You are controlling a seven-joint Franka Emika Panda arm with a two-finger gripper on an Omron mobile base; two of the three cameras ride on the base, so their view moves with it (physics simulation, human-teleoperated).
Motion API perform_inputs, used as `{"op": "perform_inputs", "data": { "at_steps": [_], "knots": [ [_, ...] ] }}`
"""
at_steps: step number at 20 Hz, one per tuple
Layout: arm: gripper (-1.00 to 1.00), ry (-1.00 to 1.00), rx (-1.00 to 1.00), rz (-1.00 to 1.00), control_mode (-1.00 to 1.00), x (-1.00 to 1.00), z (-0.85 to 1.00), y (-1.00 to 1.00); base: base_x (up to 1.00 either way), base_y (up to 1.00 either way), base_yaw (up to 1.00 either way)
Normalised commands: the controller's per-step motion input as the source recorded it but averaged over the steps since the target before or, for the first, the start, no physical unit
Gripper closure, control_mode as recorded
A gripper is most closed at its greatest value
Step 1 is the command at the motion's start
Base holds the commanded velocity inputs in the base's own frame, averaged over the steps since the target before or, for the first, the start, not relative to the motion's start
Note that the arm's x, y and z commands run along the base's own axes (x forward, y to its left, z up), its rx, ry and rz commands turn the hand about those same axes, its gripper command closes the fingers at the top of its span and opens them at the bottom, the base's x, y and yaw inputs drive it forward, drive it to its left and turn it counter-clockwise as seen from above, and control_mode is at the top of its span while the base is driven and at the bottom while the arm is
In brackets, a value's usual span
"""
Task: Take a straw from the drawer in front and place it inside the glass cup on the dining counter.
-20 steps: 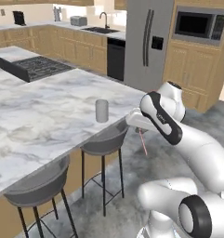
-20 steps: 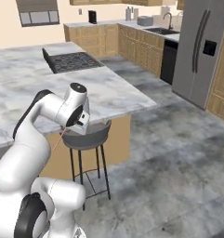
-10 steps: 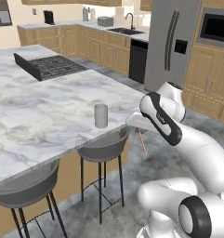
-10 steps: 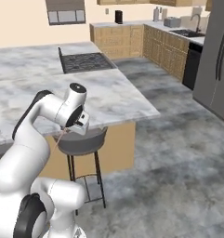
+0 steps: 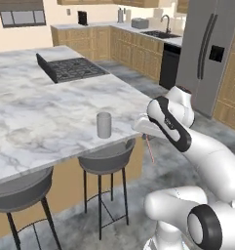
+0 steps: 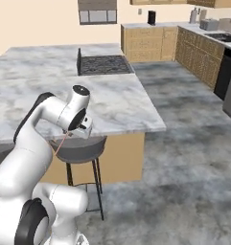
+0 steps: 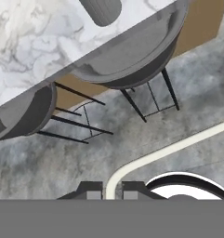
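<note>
Pressed together, the gripper (image 7: 112, 189) pinches the straw (image 5: 150, 148) between its two dark finger tips. In the hand view the straw runs as a pale line out from the tips, bends and crosses to the right edge; in the left base view it shows as a thin reddish line hanging down from the hand, and in the right base view as a faint pink line slanting down from the hand toward the arm's body.

From the left base view, the hand hangs just off the near edge of the dining counter (image 5: 41, 117), above a grey bar stool (image 5: 105, 158). One glass cup (image 5: 104, 125) stands upright on the marble close to that near edge, near the corner and just beside the hand, apart from the straw. In the hand view the cup's ribbed side shows at the top, over the counter edge.

One straw, one cup. Two bar stools are tucked under the counter's near edge; the second stool (image 5: 19, 189) is further along it. One dark cooktop (image 5: 70, 68) lies on the far part of the slab.
</note>
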Motion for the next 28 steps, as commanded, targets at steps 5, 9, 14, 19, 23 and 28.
{"op": "perform_inputs", "data": {
  "at_steps": [5, 9, 14, 19, 23, 28],
  "knots": [
    [1.00, 0.00, 0.00, 0.00, 1.00, 0.00, 0.00, 0.00, 0.18, -0.40, 0.28],
    [1.00, 0.00, 0.00, 0.00, 1.00, 0.00, 0.00, 0.00, 0.26, -0.39, 0.27],
    [1.00, 0.00, 0.00, 0.00, 1.00, 0.00, 0.00, 0.00, 0.31, -0.44, 0.23],
    [1.00, 0.00, 0.00, 0.00, 1.00, 0.00, 0.00, 0.00, 0.53, -0.25, 0.12],
    [1.00, 0.00, 0.00, 0.00, 1.00, 0.00, 0.00, 0.00, 0.66, -0.08, 0.07],
    [1.00, 0.00, 0.00, 0.00, 1.00, 0.00, 0.00, 0.00, 0.64, -0.03, 0.03]
  ]
}}
